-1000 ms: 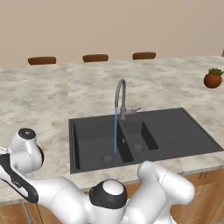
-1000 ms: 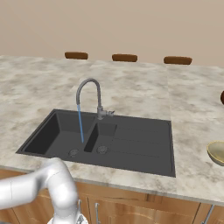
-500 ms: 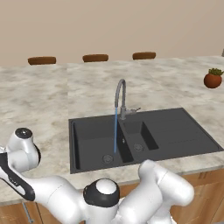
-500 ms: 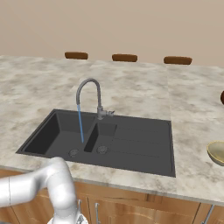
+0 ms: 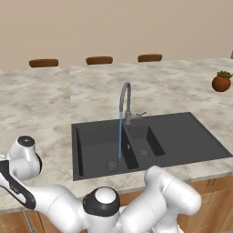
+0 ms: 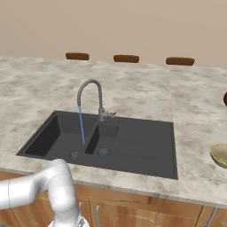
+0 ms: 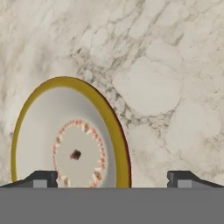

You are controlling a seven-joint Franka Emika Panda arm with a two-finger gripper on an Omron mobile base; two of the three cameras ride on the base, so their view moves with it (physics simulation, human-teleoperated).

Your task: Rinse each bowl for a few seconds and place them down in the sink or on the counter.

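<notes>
your gripper [image 7: 111, 179] hangs wide open and empty above the shallow bowl [image 7: 70, 146], which sits on the counter [image 7: 166, 78]. a second, olive-tan bowl [image 6: 220, 154] rests near the counter's front edge, right of the sink [image 6: 111, 144]. the tap [image 5: 124, 101] runs; judging by this, neither bowl is rinsed yet.

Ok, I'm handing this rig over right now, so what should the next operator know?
Gripper: open, fingertips wide apart over the shallow round bowl with yellow-brown rim and whitish inside, not gripping it.
That bowl sits on the beige marbled stone counter.
A tan round bowl sits on the counter right of the black two-basin sink.
Curved grey tap is running into the left basin.
No bowl is in the sink; both remain to handle.
</notes>
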